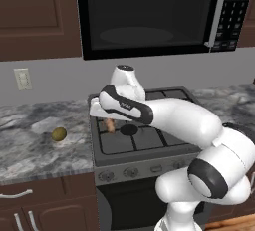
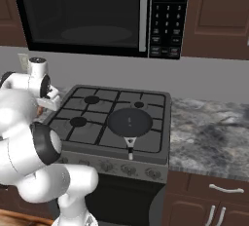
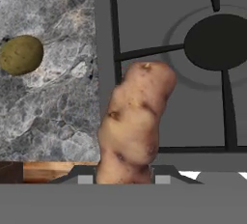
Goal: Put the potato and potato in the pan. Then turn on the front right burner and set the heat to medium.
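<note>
Both base views overlook the stove [image 1: 134,140]; hand view looks down closely.

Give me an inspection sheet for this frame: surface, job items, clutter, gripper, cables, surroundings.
Surface: grey marbled stone counter on both sides of a grey gas stove with black grates.
Job's things: elongated orange-brown potato held above the stove's left edge; round olive-yellow potato on the counter left of the stove; small dark round frying pan on the front right burner, nothing in it.
Clutter: nothing seen.
Gripper: two-finger gripper shut on the orange-brown potato.
Cables: nothing seen.
Surroundings: black microwave above the stove, dark brown cabinets, white wall switch, stove knobs along the front.
</note>
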Available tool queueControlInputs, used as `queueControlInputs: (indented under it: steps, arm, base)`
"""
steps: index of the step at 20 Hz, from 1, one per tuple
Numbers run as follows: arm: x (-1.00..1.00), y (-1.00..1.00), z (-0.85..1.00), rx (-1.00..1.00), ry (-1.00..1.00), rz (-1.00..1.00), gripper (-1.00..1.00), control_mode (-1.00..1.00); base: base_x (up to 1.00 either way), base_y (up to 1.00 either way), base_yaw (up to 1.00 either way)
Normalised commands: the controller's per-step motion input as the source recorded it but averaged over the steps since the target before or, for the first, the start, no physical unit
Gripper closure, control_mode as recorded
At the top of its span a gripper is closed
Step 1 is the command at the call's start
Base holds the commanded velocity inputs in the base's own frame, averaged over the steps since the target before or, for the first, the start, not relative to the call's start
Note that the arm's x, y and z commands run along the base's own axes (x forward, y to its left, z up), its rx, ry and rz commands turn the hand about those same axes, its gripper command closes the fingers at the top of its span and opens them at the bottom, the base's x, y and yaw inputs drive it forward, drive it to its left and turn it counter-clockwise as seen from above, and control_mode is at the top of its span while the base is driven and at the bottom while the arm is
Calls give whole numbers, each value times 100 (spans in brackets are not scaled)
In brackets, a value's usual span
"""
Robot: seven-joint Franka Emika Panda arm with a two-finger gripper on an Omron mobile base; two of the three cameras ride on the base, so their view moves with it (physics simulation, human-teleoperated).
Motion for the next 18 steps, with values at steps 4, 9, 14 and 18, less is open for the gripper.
queueControlInputs:
  steps: [4,9,14,18]
  arm:
    - [0,-82,0,0,3,3,100,-100]
    - [0,-100,6,0,2,3,100,-100]
    - [8,-100,4,0,4,4,100,-100]
    - [33,-100,0,0,8,2,100,-100]
  base:
    - [0,0,0]
    - [0,0,0]
    - [0,0,0]
    - [0,0,0]
